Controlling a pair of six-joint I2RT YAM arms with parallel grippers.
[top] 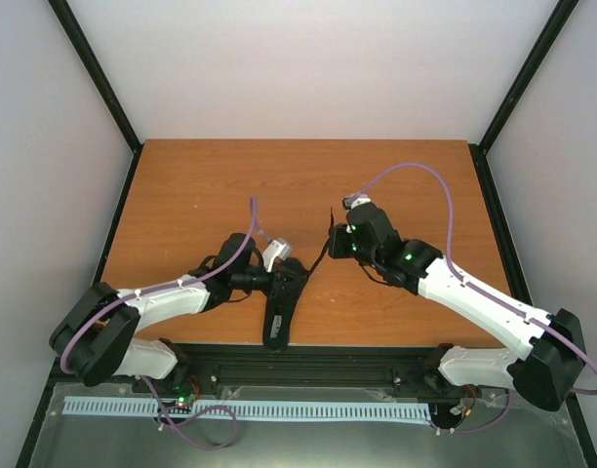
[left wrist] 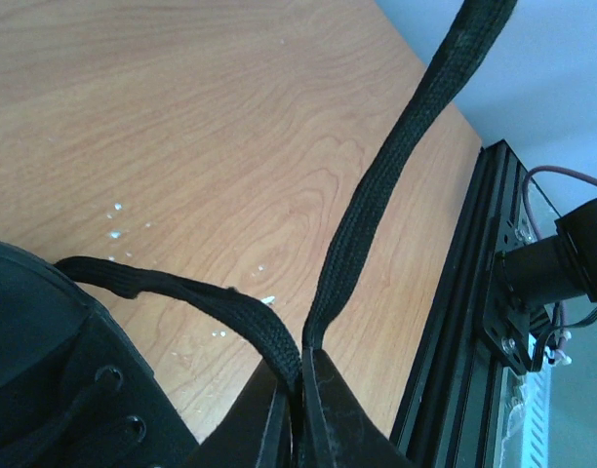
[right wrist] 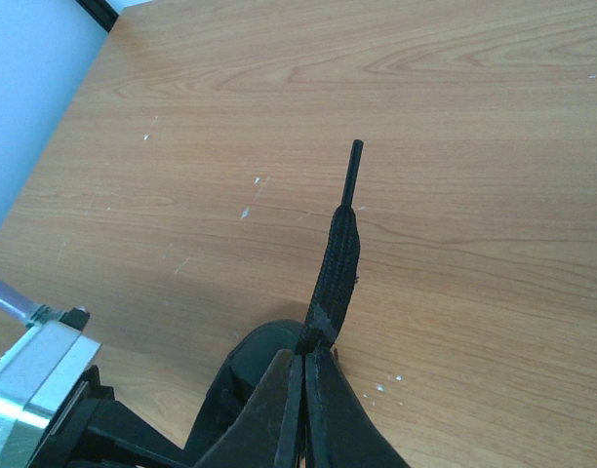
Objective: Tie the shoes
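only one shoe here: a small all-black low-top sneaker (top: 277, 322) sitting on the orange-brown wooden counter (top: 201, 195), right at the near edge, between the two white-and-black arms. it lies lengthwise, one end toward the counter's near edge.

the left pincer (left wrist: 298, 390) is pressed together on a flat black lace (left wrist: 196, 297), just beside the shoe. from that pinch i count two stretches of lace: one curving back to the sneaker (left wrist: 45, 380), and one running tight up and out of the top of the left wrist view. can't tell if they're the same lace. two eyelets show on the shoe in that view.

the right pincer (right wrist: 303, 366) is pinching a lace end (right wrist: 338, 263), and a short bit sticks out past the fingers with its one stiff tip (right wrist: 351, 171) pointing away over bare wood. in the top view that right pincer (top: 336, 237) sits a little further back than the shoe and to its right, with a thin dark line running between them.
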